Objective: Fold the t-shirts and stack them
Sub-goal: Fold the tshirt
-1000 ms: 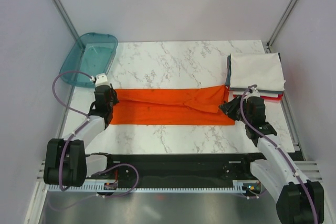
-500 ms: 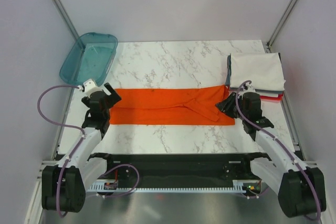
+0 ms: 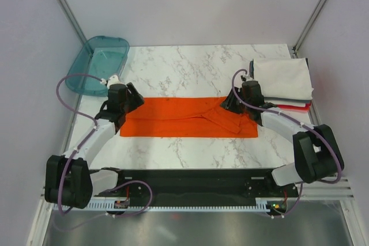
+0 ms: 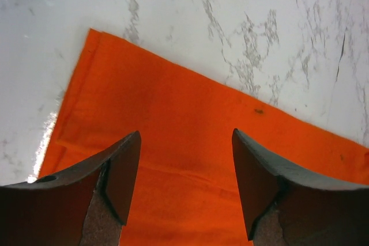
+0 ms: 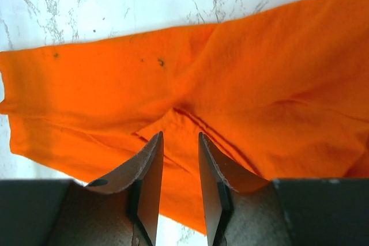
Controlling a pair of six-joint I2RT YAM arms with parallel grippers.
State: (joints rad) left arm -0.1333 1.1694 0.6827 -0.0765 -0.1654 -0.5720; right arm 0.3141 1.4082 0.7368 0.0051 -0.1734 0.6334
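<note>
— What's lying on the marble surface (image 3: 190, 64)?
— An orange shirt (image 3: 173, 118), folded into a long flat band running left to right across the middle.
— Anything else?
— A stack of folded shirts (image 3: 282, 79), white on top, at the far right, just beside the band's right end. A teal tray (image 3: 98, 64) sits at the far left corner.
— The fingers?
— The left fingers (image 4: 124, 165) are spread wide over the band's left end, holding nothing. The right fingers (image 5: 151, 165) stand a narrow gap apart over the rumpled right end, pinching nothing.
</note>
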